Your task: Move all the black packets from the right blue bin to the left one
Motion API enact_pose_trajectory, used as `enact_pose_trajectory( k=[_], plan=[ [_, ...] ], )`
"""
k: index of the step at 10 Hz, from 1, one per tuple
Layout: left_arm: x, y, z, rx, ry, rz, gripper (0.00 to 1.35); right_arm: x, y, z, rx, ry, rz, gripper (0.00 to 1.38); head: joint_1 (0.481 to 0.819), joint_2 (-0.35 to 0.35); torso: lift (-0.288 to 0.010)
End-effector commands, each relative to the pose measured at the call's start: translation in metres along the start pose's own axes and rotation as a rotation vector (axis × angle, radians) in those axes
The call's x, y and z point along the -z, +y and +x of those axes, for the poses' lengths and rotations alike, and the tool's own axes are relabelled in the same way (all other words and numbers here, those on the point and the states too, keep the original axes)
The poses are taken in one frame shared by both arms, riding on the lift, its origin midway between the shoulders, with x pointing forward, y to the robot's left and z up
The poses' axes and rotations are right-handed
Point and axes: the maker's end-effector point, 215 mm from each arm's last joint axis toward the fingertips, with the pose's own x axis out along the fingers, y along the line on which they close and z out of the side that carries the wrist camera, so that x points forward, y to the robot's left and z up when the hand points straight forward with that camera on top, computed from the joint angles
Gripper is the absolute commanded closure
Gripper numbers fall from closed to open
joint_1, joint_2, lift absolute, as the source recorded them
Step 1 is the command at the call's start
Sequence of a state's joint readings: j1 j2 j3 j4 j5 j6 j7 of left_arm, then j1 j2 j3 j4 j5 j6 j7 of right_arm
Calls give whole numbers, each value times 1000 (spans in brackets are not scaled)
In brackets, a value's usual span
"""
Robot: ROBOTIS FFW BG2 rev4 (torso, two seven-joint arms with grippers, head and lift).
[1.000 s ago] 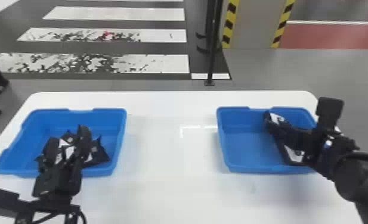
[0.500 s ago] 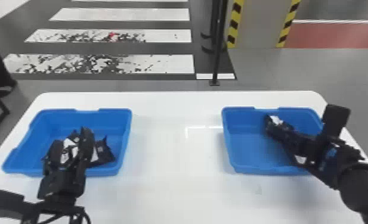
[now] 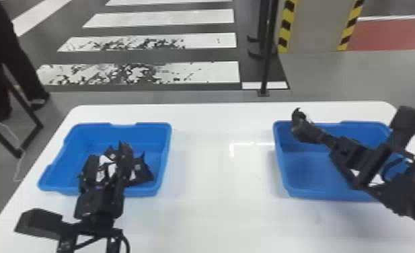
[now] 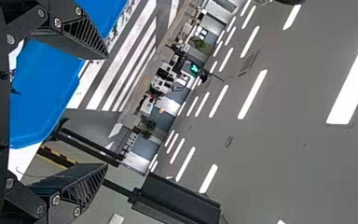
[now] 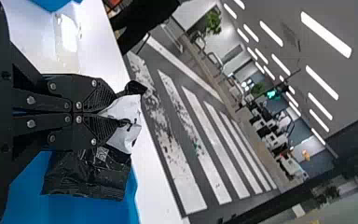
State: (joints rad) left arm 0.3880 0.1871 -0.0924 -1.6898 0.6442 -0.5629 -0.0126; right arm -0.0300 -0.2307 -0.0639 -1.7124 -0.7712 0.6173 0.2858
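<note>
A street-like indoor hall, with crosswalk stripes point(image 3: 216, 72), a green signal point(image 5: 272, 94) and ceiling lights point(image 4: 252, 94).

Packets point(image 3: 142, 172) in left bin point(image 3: 164, 153), right bin point(image 3: 304, 171) well apart, on table point(image 3: 216, 218)

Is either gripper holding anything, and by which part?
The right gripper holds a black packet, pinched at the edge of its white patch. The left gripper is open and empty.
</note>
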Motion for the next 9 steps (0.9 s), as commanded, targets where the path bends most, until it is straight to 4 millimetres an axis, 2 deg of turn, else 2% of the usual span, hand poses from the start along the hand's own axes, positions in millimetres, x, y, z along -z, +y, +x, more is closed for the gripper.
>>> enact_pose_trajectory(
  k=[1, 2, 4, 5, 7, 9],
  plan=[
    [1, -4, 0, 12, 1, 20, 246, -11, 54, 7, -135, -15, 43, 1245, 695, 119, -168],
    [0, -8, 0, 24, -1, 42, 246, -7, 94, 12, -254, -6, 121, 1245, 695, 147, -168],
    [8, -26, -1, 61, 13, 56, 246, -18, 157, 16, -439, -3, 212, 1243, 695, 197, -168],
    [13, -36, -1, 83, 20, 64, 246, -22, 179, 16, -501, 1, 223, 1243, 695, 219, -168],
    [15, -50, -3, 120, 20, 109, 246, -4, 230, 9, -651, 80, 316, 1243, 695, 242, -168],
    [15, -69, -6, 180, 7, 199, 246, -2, 274, 7, -800, 132, 407, 1243, 695, 274, -168]
  ],
)
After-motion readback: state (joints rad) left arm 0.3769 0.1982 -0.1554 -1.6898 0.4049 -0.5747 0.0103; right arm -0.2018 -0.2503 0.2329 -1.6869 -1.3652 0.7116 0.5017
